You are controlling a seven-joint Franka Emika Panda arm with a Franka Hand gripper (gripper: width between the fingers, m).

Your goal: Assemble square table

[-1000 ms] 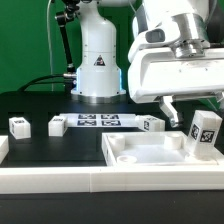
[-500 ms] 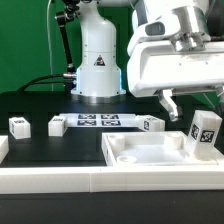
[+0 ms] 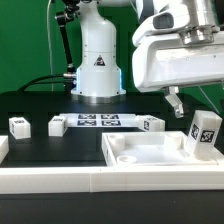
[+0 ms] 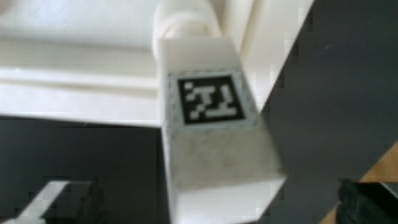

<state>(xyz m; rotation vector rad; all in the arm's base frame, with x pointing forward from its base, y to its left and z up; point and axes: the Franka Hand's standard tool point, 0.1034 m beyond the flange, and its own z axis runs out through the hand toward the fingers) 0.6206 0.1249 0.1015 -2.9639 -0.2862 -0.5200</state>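
The square table's white slab [image 3: 140, 152] lies flat at the front, toward the exterior view's right. One white tagged leg block [image 3: 205, 133] stands upright at the slab's right end. Three more leg blocks [image 3: 18, 124] [image 3: 56, 125] [image 3: 152, 124] rest on the black table. My gripper [image 3: 196, 98] hangs open above the upright leg and clear of it. In the wrist view that leg [image 4: 214, 110] shows its tag and runs down between my spread dark fingers [image 4: 54, 202], which do not touch it; my gripper [image 4: 210, 208] is open over it. Part of the slab [image 4: 71, 50] shows behind.
The marker board [image 3: 100, 121] lies in front of the robot's white base [image 3: 97, 65]. A long white rail [image 3: 90, 185] runs along the front edge. A green backdrop closes the rear, and dark cables trail at the exterior view's left.
My gripper has risen a little and shifted toward the exterior view's right, staying open. The leg blocks and slab have not moved.
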